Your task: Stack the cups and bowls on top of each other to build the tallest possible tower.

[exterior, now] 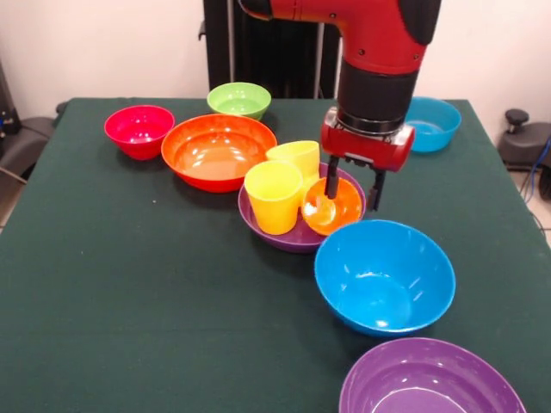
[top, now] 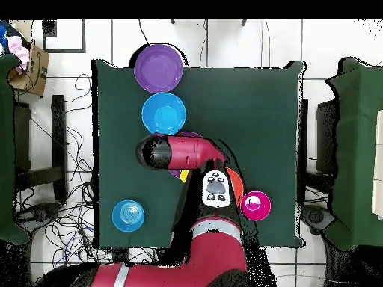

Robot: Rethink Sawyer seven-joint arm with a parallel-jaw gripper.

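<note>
A purple bowl (exterior: 297, 237) at mid-table holds two upright yellow cups (exterior: 274, 196) (exterior: 296, 159) and an orange cup (exterior: 334, 209) tipped with its mouth towards the camera. My gripper (exterior: 354, 191) hangs over the orange cup's right side and is open. One finger (exterior: 331, 179) reaches down into the cup's mouth, while the other finger stands just outside the cup's right wall. In the overhead view the arm (top: 187, 153) covers the gripper and these cups. No pile taller than this shows.
A large orange bowl (exterior: 217, 151), a small red bowl (exterior: 138, 130) and a light green bowl (exterior: 238, 99) sit at the back left. A small blue bowl (exterior: 435, 123) is back right. A large blue bowl (exterior: 385, 275) and another purple bowl (exterior: 430, 385) stand nearer.
</note>
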